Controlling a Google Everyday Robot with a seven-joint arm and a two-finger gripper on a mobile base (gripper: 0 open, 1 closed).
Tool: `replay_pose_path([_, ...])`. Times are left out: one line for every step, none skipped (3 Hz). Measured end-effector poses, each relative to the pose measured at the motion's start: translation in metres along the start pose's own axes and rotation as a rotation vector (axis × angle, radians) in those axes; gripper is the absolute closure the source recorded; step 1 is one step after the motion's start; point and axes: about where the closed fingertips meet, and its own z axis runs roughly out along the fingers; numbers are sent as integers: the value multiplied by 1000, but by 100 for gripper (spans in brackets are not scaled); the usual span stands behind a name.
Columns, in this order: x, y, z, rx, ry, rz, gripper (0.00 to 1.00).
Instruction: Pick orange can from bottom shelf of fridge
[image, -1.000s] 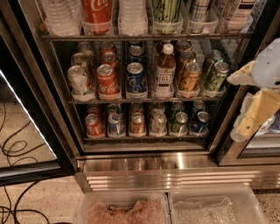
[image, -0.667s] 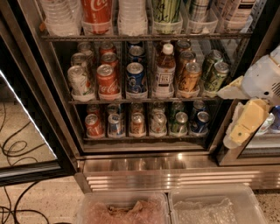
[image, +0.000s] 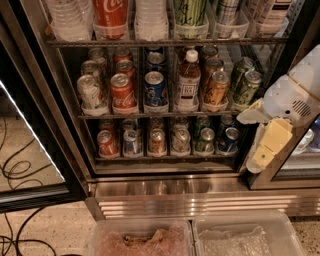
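The fridge (image: 165, 195) stands open in front of me. Its bottom shelf (image: 165, 158) holds a row of small cans in clear trays. The orange can (image: 156, 141) stands upright in the front row, third from the left, between a blue-and-white can (image: 131, 142) and a silver can (image: 180, 140). My gripper (image: 253, 142) hangs at the right edge of the opening, level with the bottom shelf and well to the right of the orange can. Its pale yellow fingers (image: 267, 145) are spread apart and hold nothing.
The rack above holds a red Coca-Cola can (image: 122, 92), a blue can (image: 155, 89), a bottle (image: 187, 80) and amber cans (image: 217, 90). The glass door (image: 30, 150) is swung open at left, with cables (image: 15, 170) on the floor. Two clear plastic bins (image: 245, 235) sit below.
My gripper has come down along the fridge's right door frame and a little to the left. The cans have not moved.
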Motion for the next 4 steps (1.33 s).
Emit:
replay_pose_path([0,0,0,-1,0,0,0])
replay_pose_path([-3,1,11,-63,-98,-14,0])
replay_pose_path([17,9,65,-254,-342,-13,0])
replay_pose_path([33,26,95,-434,-596,109,0])
